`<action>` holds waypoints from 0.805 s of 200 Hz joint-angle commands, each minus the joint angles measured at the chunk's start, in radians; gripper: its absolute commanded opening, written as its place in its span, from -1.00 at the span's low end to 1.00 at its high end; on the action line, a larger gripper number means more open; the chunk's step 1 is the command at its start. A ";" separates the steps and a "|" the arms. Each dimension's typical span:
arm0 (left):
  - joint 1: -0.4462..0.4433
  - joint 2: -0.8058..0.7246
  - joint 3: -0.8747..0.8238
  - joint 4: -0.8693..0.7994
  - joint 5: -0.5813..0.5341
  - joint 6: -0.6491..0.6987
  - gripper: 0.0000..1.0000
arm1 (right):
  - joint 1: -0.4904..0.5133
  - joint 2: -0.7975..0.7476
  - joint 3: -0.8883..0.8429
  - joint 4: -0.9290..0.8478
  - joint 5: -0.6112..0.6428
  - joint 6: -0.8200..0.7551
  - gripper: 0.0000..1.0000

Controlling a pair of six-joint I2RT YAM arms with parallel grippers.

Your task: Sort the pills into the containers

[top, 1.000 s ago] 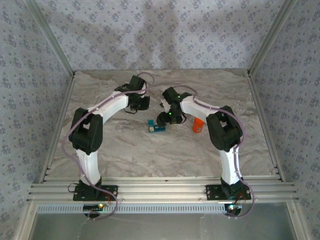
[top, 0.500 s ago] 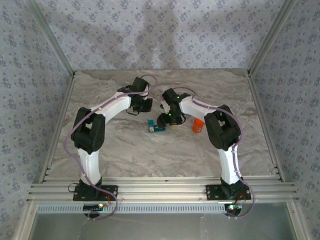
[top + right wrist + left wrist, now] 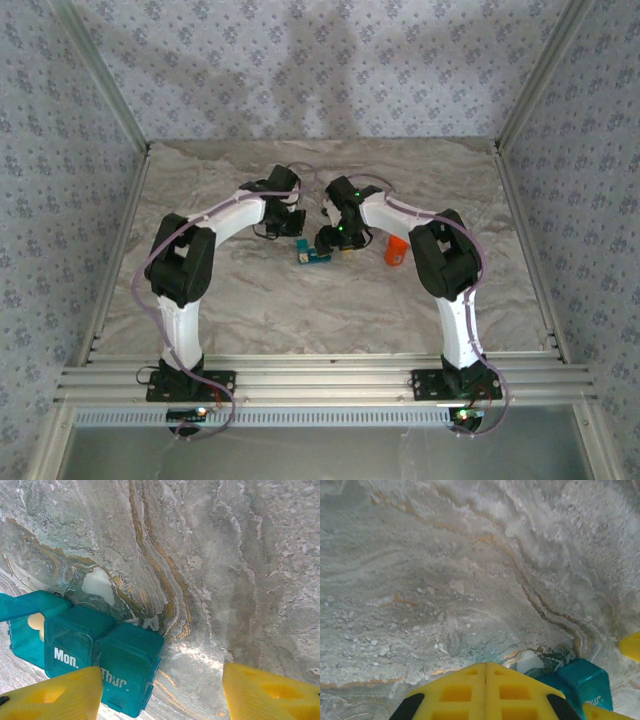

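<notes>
We see the containers (image 3: 312, 253) lying flat, long axis roughly left to right in the top view. The left gripper (image 3: 486, 690) is closed on nothing, and the right gripper (image 3: 162, 692) has its jaws apart, holding nothing.

Counter (image 3: 300, 310): grey marbled surface, veined in tan. Teal containers (image 3: 310, 252), a joined strip lettered "Mon." and "Thur", are laid near the middle. A small white patch of the marbling is seen just beside them. An orange bottle (image 3: 397, 250) is set to their right, apart.
</notes>
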 commanded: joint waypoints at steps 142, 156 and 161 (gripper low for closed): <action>-0.049 -0.107 -0.070 -0.023 0.053 0.020 -1.00 | -0.013 0.037 0.021 -0.029 0.009 0.022 0.28; -0.053 -0.113 -0.076 -0.025 0.054 0.023 -1.00 | -0.015 0.037 0.021 -0.029 0.008 0.023 0.28; -0.054 -0.115 -0.078 -0.027 0.055 0.023 -1.00 | -0.016 0.038 0.020 -0.029 0.008 0.023 0.28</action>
